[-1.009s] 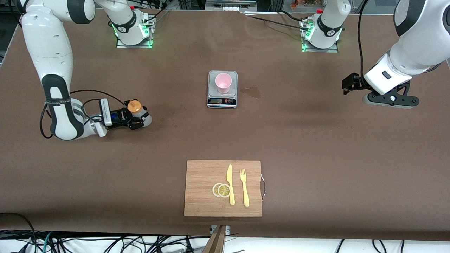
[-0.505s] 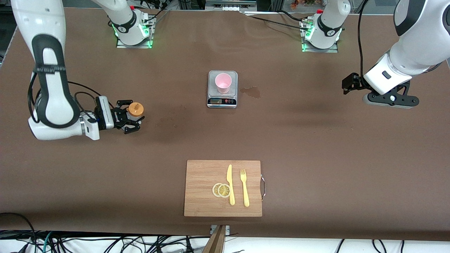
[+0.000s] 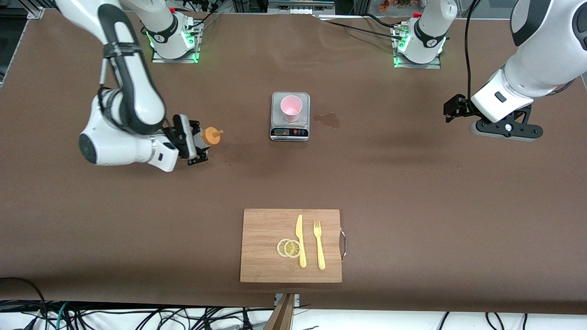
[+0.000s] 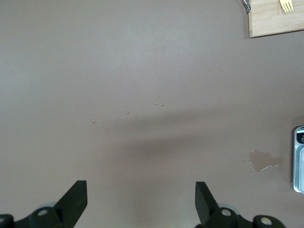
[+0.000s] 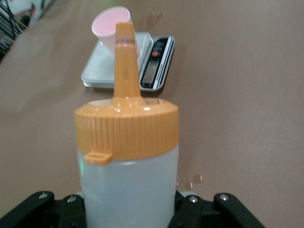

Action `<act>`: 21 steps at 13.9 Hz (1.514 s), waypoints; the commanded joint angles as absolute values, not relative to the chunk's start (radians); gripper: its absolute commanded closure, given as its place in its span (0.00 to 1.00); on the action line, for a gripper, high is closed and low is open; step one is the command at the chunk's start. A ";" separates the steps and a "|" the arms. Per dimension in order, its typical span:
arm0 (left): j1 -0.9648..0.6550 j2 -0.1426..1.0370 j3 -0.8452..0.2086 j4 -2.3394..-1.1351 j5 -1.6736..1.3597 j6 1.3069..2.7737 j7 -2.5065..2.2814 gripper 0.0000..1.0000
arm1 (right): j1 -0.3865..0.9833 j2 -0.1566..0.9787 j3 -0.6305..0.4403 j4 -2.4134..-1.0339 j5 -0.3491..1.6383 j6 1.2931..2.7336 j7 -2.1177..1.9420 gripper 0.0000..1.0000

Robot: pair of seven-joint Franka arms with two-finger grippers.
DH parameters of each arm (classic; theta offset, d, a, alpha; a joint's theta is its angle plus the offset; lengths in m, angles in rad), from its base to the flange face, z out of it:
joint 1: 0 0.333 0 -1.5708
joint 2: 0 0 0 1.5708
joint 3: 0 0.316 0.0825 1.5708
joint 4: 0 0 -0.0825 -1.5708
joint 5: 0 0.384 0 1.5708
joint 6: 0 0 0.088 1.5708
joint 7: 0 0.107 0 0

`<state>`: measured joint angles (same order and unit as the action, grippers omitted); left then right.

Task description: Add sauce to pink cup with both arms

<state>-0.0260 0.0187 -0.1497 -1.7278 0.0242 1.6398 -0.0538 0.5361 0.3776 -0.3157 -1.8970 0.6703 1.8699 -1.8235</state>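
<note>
The sauce bottle [image 3: 209, 136], whitish with an orange nozzle cap, is in my right gripper [image 3: 197, 147], which is shut on its body and holds it above the table, toward the right arm's end from the scale. It is tilted, with the nozzle pointing toward the pink cup [image 3: 291, 108]. In the right wrist view the bottle [image 5: 127, 166] fills the space between the fingers of my right gripper [image 5: 128, 211], and the cup [image 5: 108, 27] shows past the nozzle. The cup stands upright on a small scale [image 3: 290, 133]. My left gripper [image 3: 506, 132] is open and empty [image 4: 140, 202], waiting above bare table at the left arm's end.
A small wet spill [image 3: 328, 120] lies beside the scale toward the left arm's end. A wooden cutting board [image 3: 261, 247] near the front camera carries a yellow knife [image 3: 300, 240], a fork [image 3: 318, 244] and lemon slices [image 3: 289, 248].
My right arm has lifted the bottle off the table, carried it toward the scale and tilted its nozzle toward the cup. The left arm has barely moved.
</note>
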 commanded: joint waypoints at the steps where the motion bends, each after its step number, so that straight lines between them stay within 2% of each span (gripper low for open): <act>1: -0.026 -0.003 -0.153 -1.740 0.023 1.631 -0.063 0.00 | 0.638 0.261 -0.328 -2.016 0.560 1.948 -1.653 0.98; 6: -0.025 -0.003 -0.153 -1.740 0.023 1.621 -0.063 0.00 | 0.793 0.218 -0.290 -2.014 0.385 1.948 -1.309 0.98; 13: -0.014 0.000 -0.150 -1.738 0.023 1.621 -0.060 0.00 | 0.802 0.210 -0.106 -2.016 0.204 1.940 -0.959 0.98; 21: -0.012 0.005 -0.147 -1.733 0.023 1.626 -0.052 0.00 | 0.848 0.250 -0.077 -2.002 0.077 1.939 -0.861 0.98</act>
